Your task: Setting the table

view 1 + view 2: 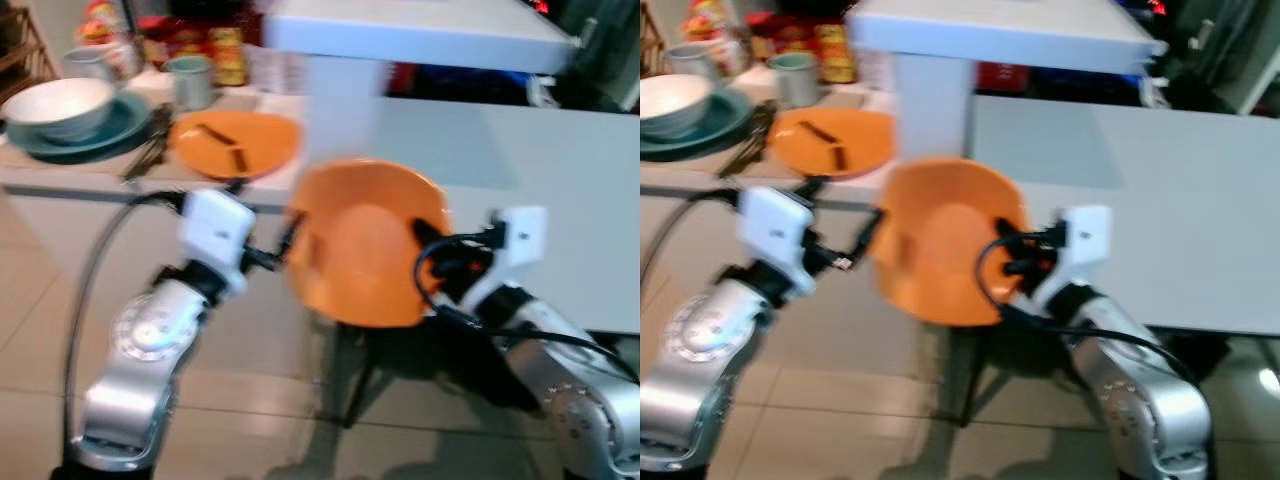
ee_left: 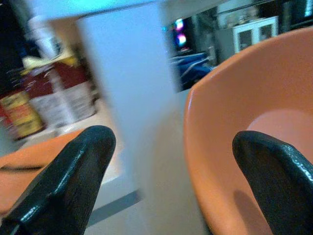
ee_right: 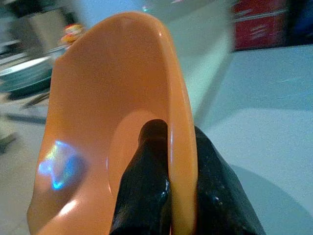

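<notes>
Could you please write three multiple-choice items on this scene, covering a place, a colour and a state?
1. Where is the white bowl?
A. on the teal plate
B. on the floor
C. in the left end effector

2. What colour is the bowl held by the right end effector?
A. white
B. orange
C. teal

3. How does the right end effector stand?
A. open and apart from the bowl
B. shut on the bowl's rim
C. resting flat on the white table

Answers: 1 A, it sits on the teal plate at the counter; 2 B, it is orange in every view; 3 B, the right wrist view shows a finger on each side of the rim.
</notes>
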You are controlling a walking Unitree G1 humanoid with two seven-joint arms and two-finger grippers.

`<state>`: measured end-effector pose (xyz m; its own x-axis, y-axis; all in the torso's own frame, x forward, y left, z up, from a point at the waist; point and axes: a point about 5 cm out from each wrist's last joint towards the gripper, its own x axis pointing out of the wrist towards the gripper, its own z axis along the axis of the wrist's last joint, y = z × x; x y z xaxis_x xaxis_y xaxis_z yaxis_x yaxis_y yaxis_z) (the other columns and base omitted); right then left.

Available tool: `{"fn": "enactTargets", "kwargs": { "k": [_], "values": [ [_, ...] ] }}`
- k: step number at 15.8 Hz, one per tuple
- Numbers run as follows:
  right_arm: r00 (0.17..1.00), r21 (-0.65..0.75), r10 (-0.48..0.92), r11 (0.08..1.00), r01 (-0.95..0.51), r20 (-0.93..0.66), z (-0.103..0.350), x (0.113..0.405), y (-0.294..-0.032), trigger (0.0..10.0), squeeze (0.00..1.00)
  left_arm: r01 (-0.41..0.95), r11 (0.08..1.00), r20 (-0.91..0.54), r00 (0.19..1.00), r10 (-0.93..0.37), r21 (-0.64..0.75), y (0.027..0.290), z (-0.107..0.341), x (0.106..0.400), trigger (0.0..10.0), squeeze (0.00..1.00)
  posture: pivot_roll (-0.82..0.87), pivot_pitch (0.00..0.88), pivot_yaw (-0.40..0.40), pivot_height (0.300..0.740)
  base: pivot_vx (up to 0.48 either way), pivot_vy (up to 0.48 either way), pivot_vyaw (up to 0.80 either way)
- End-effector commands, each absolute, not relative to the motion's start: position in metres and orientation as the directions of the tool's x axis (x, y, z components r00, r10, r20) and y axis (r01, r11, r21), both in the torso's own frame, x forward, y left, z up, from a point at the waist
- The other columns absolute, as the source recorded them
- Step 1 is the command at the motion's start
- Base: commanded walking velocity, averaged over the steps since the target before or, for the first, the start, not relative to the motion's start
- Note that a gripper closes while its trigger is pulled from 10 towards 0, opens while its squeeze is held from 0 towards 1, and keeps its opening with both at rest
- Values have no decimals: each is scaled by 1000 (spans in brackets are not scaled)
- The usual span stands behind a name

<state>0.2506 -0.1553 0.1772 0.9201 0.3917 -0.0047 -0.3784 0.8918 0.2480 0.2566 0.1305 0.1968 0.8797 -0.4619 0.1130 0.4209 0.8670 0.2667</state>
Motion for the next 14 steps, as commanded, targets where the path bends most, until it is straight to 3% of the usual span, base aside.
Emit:
{"fn": "enactTargets", "kwargs": {
  "k": [1, 5, 10, 12, 13, 14],
  "values": [
    [920, 242, 385, 888, -391, 73, 190, 252, -153, 10000, 0, 396, 874, 114, 891, -440, 281, 136, 199, 260, 10000, 0, 1, 19, 9, 740, 0, -480, 0],
    [962, 213, 266, 938, -275, 69, 189, 264, -163, 10000, 0, 305, 909, 144, 924, -355, 284, 147, 204, 264, 10000, 0, 15, 21, -8, 740, 0, -480, 505],
    [993, 198, 110, 973, -117, 46, 189, 276, -184, 10000, 0, 305, 906, 137, 924, -356, 292, 147, 203, 265, 10000, 0, 9, 20, -6, 740, 0, -480, 800],
    [999, 179, 34, 983, -35, 10, 186, 280, -191, 10000, 0, 307, 906, 136, 924, -357, 292, 146, 203, 266, 10000, 0, 6, 19, -5, 740, 0, -480, 228],
    [1000, 196, 19, 980, -18, -1, 184, 280, -193, 10000, 0, 308, 905, 136, 924, -358, 293, 146, 203, 266, 10000, 0, 7, 19, -6, 740, 0, -480, 0],
    [1000, 305, -2, 953, 0, 8, 186, 281, -196, 10000, 0, 308, 905, 137, 923, -359, 295, 145, 203, 267, 10000, 0, 4, 17, -9, 740, 0, -480, 0]
  ]
}}
